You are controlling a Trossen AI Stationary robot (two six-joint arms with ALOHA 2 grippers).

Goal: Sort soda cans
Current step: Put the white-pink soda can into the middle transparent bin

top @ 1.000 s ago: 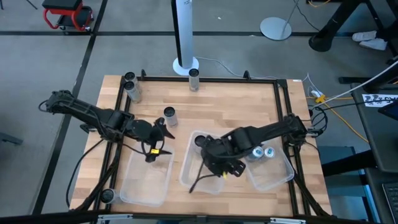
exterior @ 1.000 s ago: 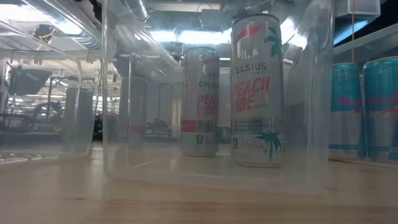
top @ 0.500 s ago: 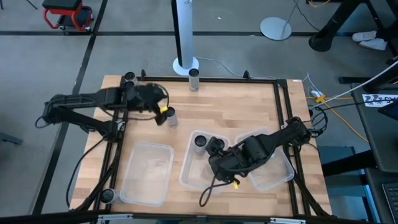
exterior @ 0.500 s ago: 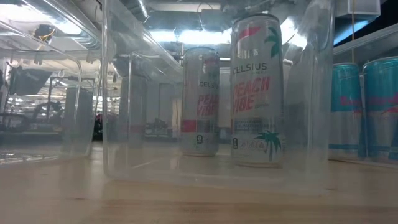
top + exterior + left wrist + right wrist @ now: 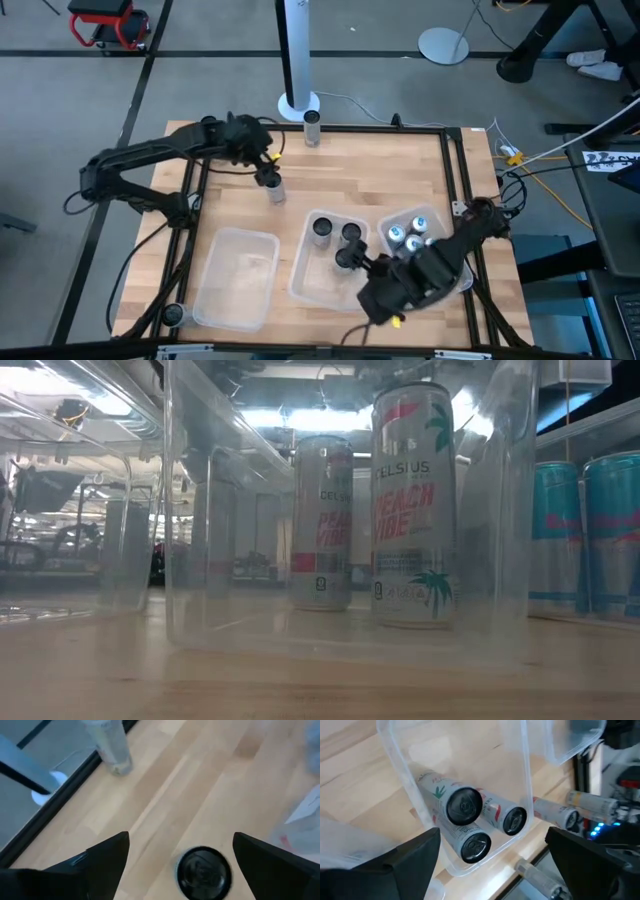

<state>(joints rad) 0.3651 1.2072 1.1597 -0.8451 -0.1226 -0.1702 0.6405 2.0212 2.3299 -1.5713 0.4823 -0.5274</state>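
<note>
A dark-topped soda can [image 5: 273, 187] stands upright and loose on the wooden table, far left. My left gripper [image 5: 264, 168] hangs open just above it; in the left wrist view the can top [image 5: 204, 872] lies between my spread fingers [image 5: 181, 837], untouched. Three dark-topped cans [image 5: 464, 805] stand in the middle clear bin [image 5: 303, 270], labelled cans [image 5: 412, 505] in the low view. My right gripper [image 5: 352, 264] hovers open over that bin's near part [image 5: 492, 837]. Four blue-white cans [image 5: 410, 234] stand in the right bin [image 5: 445, 290].
An empty clear bin [image 5: 235, 278] sits near left. Another can [image 5: 312, 122] stands at the far edge, also in the left wrist view [image 5: 112, 750]. One can [image 5: 173, 315] stands at the near-left corner. A black frame rail [image 5: 340, 128] borders the table.
My left gripper has swung from above the empty left bin toward the table's far edge and now hangs over the loose can. My right gripper has drawn back from the middle bin toward the near edge, turning as it went and uncovering the cans there.
</note>
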